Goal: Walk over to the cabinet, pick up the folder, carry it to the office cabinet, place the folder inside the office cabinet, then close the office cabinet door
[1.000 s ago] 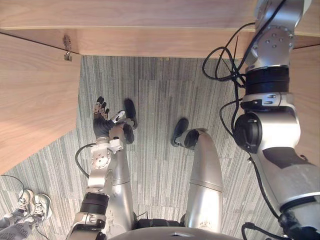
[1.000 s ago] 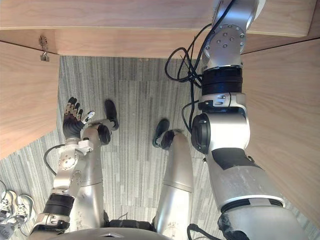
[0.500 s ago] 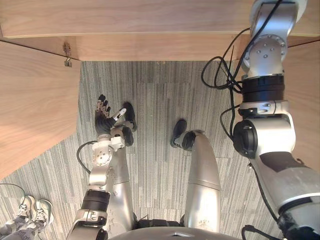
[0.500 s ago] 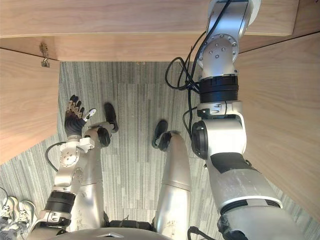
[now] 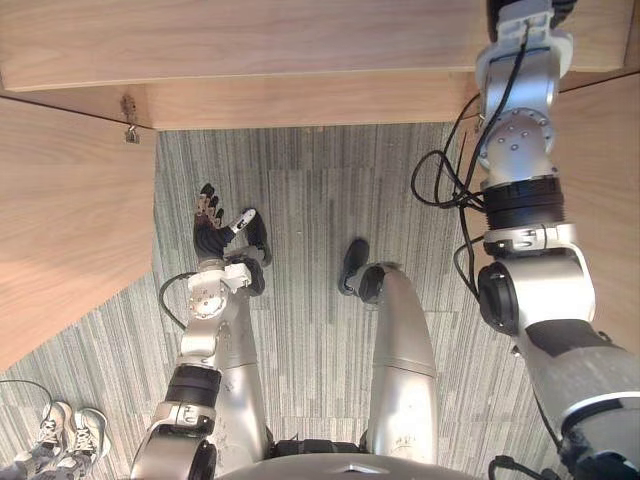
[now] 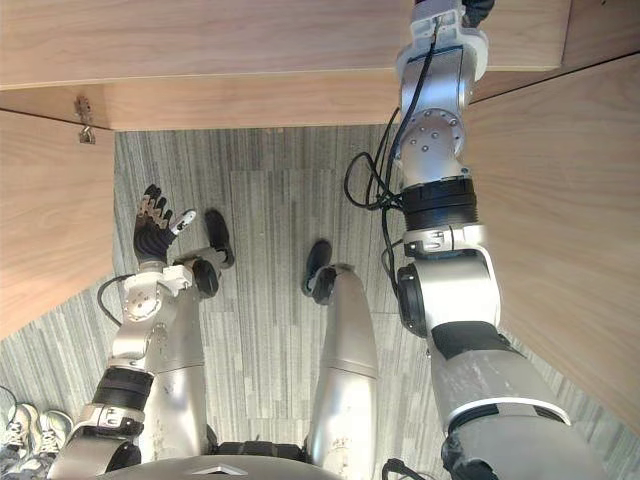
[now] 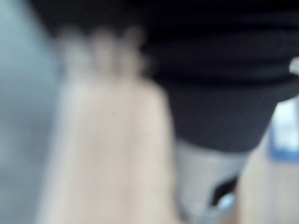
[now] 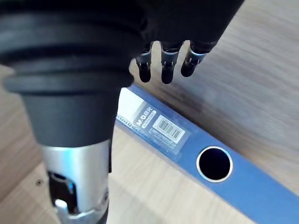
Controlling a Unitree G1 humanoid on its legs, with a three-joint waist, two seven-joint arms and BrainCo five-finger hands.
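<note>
Square right hand [image 8: 164,65], fingers relaxed, empty, above folder [image 8: 196,145] mid-frame, to its spine before closing; leave open left hand [image 5: 212,235], centre-left, idle

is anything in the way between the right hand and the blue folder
Nothing visible stands in the way. In the right wrist view the right hand hangs just over the spine of the blue folder, with only bare wood beside them. Whether the hand touches the folder cannot be told.
</note>
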